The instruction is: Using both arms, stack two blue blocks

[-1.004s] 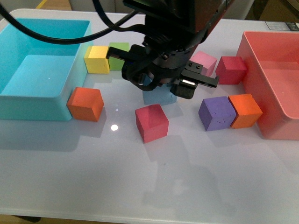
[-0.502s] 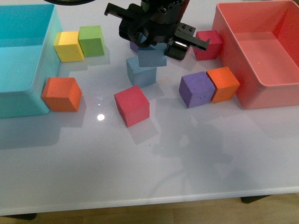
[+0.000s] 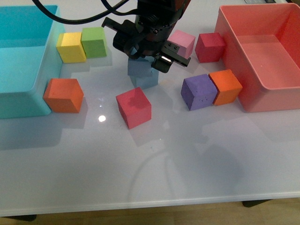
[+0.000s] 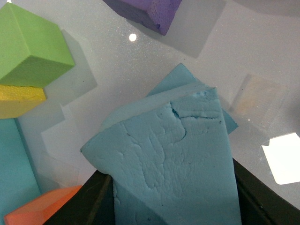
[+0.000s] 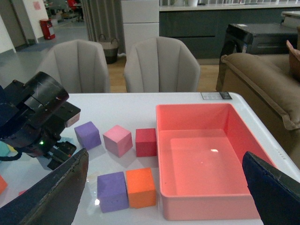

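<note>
My left gripper (image 3: pixel 146 50) is shut on a blue block (image 3: pixel 138 66) and holds it on top of the second blue block (image 3: pixel 145 80), which stands mid-table. In the left wrist view the held block (image 4: pixel 173 154) fills the space between the black fingers (image 4: pixel 93 199). The lower block (image 4: pixel 180 77) peeks out beneath it, turned at an angle. My right gripper (image 5: pixel 166 187) is open and empty, high above the table by the red bin. It does not show in the front view.
A turquoise bin (image 3: pixel 42 101) stands left and a red bin (image 3: pixel 234 70) right. Around the stack lie loose cubes: red (image 3: pixel 133 108), orange (image 3: pixel 63 95), yellow (image 3: pixel 71 47), green (image 3: pixel 93 42), pink (image 3: pixel 182 42), dark red (image 3: pixel 210 47), purple (image 3: pixel 199 92), orange (image 3: pixel 226 86).
My left gripper has come down with the blue block, from hovering tilted above the second blue block to sitting on it. The front camera's view has also shifted.
</note>
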You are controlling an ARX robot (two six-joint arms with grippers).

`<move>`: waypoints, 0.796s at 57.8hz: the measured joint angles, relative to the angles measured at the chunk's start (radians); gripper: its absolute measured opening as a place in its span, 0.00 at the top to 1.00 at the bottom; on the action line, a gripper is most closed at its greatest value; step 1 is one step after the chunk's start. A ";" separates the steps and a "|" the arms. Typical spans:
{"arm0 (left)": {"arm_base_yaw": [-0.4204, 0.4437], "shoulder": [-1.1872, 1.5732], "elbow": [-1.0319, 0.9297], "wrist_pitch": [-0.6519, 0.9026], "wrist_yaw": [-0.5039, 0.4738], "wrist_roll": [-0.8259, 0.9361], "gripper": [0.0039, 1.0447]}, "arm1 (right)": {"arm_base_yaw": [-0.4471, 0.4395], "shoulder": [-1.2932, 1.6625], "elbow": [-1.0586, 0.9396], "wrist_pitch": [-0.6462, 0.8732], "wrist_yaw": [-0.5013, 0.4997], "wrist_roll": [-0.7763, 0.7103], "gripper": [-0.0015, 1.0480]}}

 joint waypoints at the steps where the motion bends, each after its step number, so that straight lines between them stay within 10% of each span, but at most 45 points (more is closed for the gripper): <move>1: 0.000 0.000 0.002 0.000 0.000 0.002 0.53 | 0.000 0.000 0.000 0.000 0.000 0.000 0.09; 12: 0.000 0.013 0.029 0.000 0.011 0.002 0.53 | 0.000 0.000 0.000 0.000 0.000 0.000 0.09; 28: 0.000 0.017 0.020 0.021 0.034 0.014 0.07 | 0.000 0.000 0.000 0.000 0.000 0.000 0.09; 46: 0.012 -0.031 -0.078 0.074 0.064 0.015 0.08 | 0.000 0.000 0.000 0.000 0.000 0.000 0.09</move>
